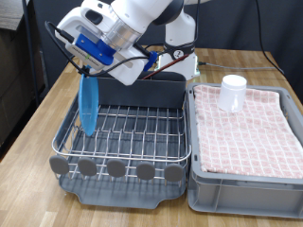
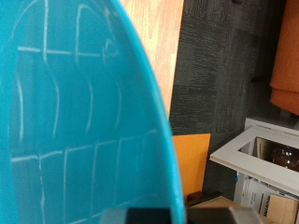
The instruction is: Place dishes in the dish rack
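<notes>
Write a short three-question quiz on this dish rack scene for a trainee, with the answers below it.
1. True or false: the light-blue plate hangs on edge over the wire dish rack, with the gripper at its upper rim.
2. Where is the white cup? A) in the rack; B) on the pink checked cloth in the grey crate; C) between the gripper's fingers.
3. Fill in: the dark-grey caddy stands at the edge of the rack towards the exterior view's ____.

Key: 1 true; 2 B; 3 top.
</notes>
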You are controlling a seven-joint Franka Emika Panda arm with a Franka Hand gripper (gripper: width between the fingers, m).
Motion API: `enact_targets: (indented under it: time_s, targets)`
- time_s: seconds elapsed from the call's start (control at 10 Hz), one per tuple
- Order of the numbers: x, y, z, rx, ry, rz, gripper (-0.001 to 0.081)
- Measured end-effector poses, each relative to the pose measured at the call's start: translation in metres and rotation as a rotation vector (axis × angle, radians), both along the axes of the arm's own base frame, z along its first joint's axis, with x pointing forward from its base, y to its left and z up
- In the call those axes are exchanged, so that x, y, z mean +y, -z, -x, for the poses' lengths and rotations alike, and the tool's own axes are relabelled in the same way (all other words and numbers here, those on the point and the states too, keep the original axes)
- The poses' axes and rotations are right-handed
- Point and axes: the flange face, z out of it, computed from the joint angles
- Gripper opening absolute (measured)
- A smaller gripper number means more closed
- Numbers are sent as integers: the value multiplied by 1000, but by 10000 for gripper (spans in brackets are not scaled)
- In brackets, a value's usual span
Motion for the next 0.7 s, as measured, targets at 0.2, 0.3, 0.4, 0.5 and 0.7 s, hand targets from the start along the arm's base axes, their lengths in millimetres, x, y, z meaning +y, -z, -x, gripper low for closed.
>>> enact_targets:
  time_s: [0.2, 0.3, 0.4, 0.5, 0.7]
  targets:
    - [-2, 10, -2, -5, -4, -7, 24]
    - [-2, 15, -3, -7, -6, -12, 24]
    - [-2, 18, -4, -9, -8, -17, 24]
    - [-2, 21, -5, -12, -12, -22, 24]
    - [-2, 27, -8, -16, -7, -32, 24]
